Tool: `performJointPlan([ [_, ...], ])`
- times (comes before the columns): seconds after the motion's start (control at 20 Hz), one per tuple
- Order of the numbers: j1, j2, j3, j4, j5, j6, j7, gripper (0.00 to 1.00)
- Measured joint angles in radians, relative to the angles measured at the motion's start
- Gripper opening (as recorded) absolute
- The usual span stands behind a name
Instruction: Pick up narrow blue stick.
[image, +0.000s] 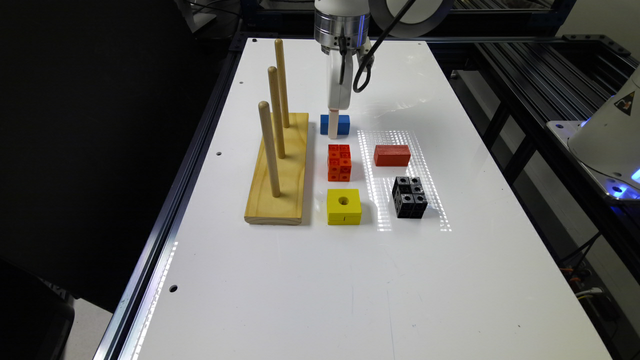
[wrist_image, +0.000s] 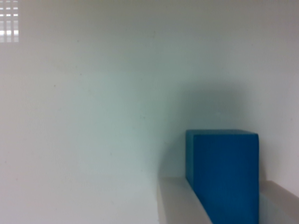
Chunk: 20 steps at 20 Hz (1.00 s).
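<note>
Tabletop (image: 310, 280): white, glossy, reflecting light.
Narrow blue stick (wrist_image: 224, 172): smooth, matt, between the pincer (image: 333, 131) fingers (wrist_image: 180, 203).
Pincer fingers: pale, smooth, matt.
Peg board (image: 280, 175): bare light wood, grain visible.
Red block (image: 392, 155): matt, smooth.
Wrist flange (image: 341, 30): polished metal.

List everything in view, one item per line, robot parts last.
Table: one, white, under everything.
Peg board: one, wooden with three upright pegs, exterior view's left.
Blue stick: one, blue, between the tool's fingers.
Orange cube: one, nearer the camera than the blue stick.
Yellow block: one, holed, nearest in that column.
Red block: one, right of the orange cube.
Black cube: one, holed, right of the yellow block.
Tool: one, white, down at the blue stick.
</note>
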Motion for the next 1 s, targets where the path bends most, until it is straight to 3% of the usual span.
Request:
performJointPlan([
  [0.3,0.0,-0.073,0.0,-0.003,0.0,-0.076,0.0,0.0],
  [1.0,0.0,-0.103,0.0,-0.005,0.0,-0.101,0.0,0.0],
])
